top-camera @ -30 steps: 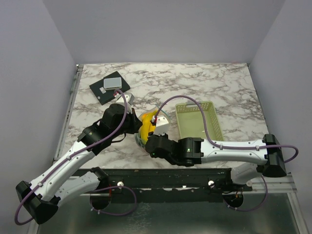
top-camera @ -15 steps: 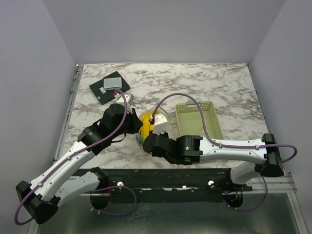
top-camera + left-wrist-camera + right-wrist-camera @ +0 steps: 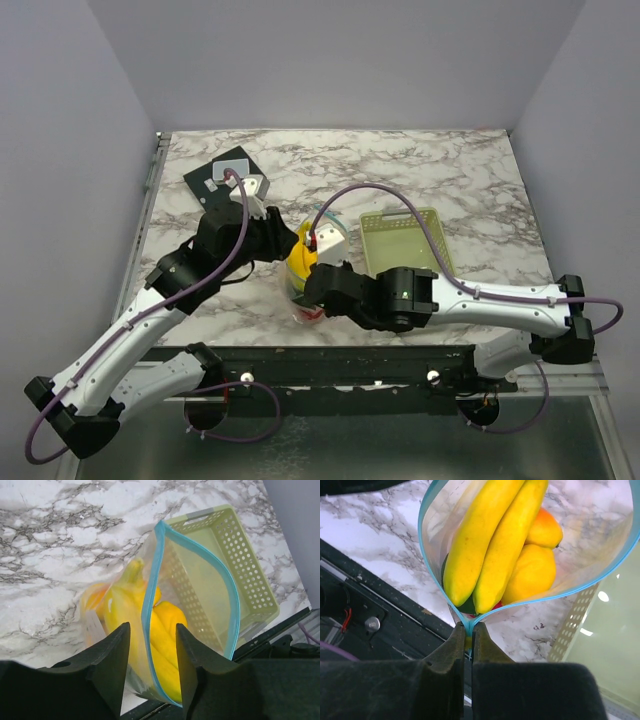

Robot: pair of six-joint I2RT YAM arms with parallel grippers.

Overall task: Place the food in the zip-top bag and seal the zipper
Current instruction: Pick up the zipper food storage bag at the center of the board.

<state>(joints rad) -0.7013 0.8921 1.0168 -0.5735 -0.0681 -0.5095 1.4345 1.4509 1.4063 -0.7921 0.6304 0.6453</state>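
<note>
zipper (image 3: 469, 623) end nipped in right pincer (image 3: 468, 631)

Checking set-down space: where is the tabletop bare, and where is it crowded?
Bare: the far marble strip behind the black pad and green basket, and right of the basket. Crowded: the centre, where both arms meet at the zip-top bag.

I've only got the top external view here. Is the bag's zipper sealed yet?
Observer: No. In the right wrist view the zipper gapes in a wide loop.
Operator: Who's holding it?
Observer: The right gripper is shut on the zipper's end corner.
Operator: And the left one?
Observer: The left gripper is open, its jaws either side of the zipper edge, not pinching it.
</note>
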